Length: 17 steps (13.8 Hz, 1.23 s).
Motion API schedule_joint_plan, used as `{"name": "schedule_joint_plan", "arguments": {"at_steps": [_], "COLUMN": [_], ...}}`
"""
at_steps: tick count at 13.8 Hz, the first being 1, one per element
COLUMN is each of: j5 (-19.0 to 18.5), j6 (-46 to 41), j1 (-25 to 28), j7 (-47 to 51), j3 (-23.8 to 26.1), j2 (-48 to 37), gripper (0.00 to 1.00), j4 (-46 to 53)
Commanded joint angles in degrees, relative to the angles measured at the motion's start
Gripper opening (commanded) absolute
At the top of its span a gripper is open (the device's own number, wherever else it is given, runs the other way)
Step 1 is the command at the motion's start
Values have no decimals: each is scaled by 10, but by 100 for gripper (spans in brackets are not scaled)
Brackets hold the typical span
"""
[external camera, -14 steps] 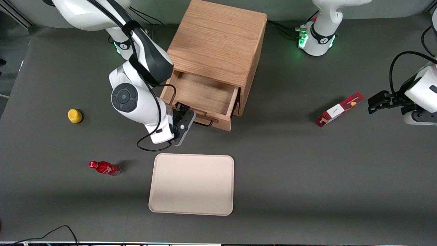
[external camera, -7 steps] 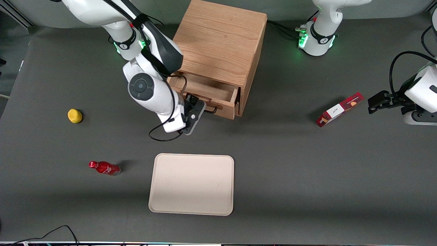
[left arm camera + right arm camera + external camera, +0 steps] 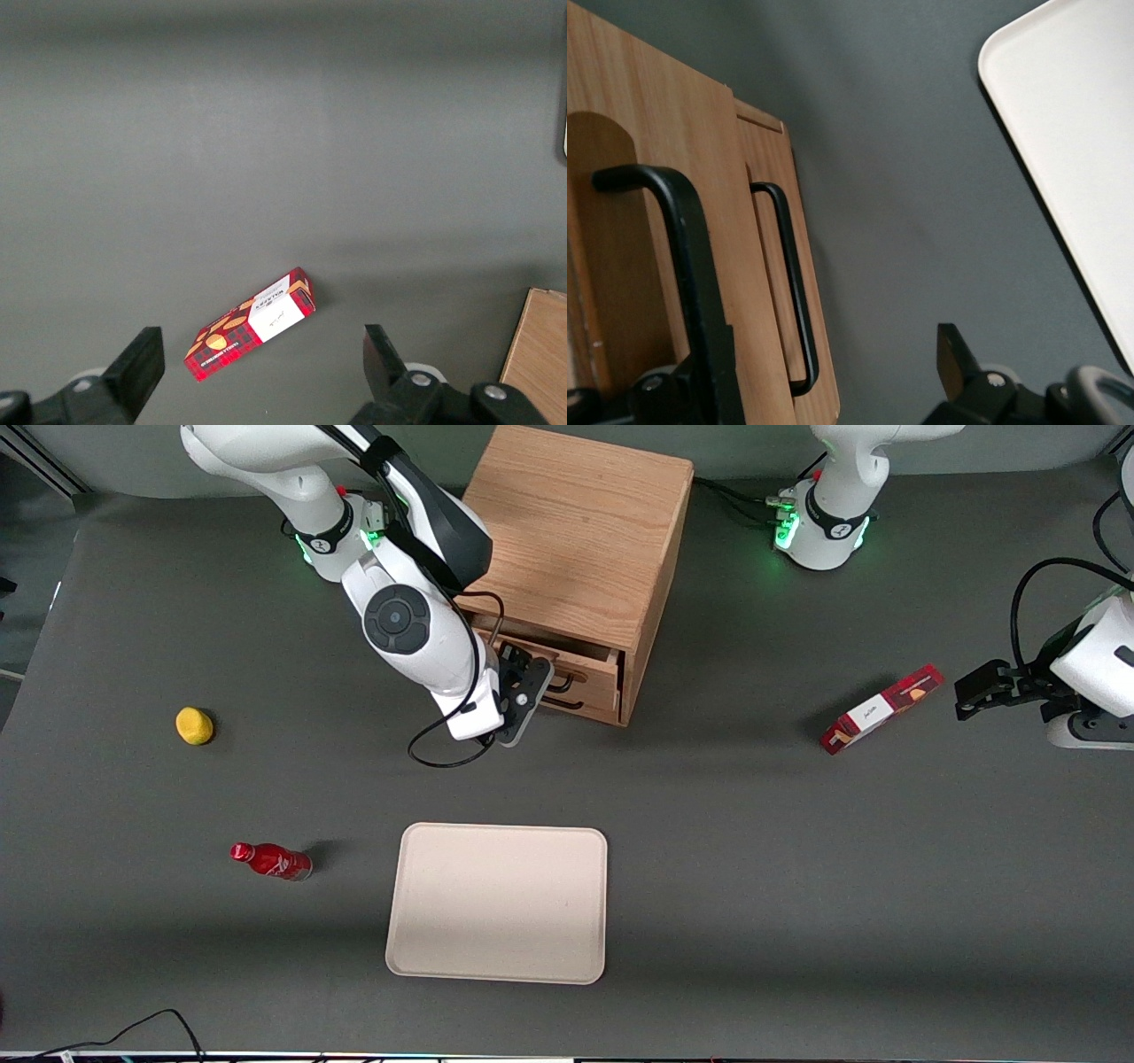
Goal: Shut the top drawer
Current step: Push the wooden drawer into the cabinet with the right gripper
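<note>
My tool (image 3: 529, 679) at the top drawer (image 3: 592, 676) front, fingers spread with one finger (image 3: 709, 354) against the handle (image 3: 673, 230), drawer slightly proud of the cabinet (image 3: 576, 531), tray (image 3: 498, 903) nearer the camera than the cabinet, on the table (image 3: 797, 868).

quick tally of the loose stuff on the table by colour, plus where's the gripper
yellow: 1, lemon
red: 2, bottle, snack box
beige: 1, tray
total: 4
gripper: at the top drawer front, drawer nearly shut
</note>
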Motion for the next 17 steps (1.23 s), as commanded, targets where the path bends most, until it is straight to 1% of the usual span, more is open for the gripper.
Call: {"name": "schedule_joint_plan", "arguments": {"at_steps": [1,6,7,8,14,16,17], "j5": [2,4,7,22,27,28,35], "j6": [20,19,19,19,10,-20,-32], "j1": [7,7,7,7,4,0,-1], "j7": [16,21,21,24,22,20,20], "j3": [3,18,19,19,18,16,14], "j2": [-30,-53,-57,-62,-73,-74,-75], "gripper": [100,100,100,100,100,100,100], "j4": [-51,-73,-78,-81,-72,-51,-42]}}
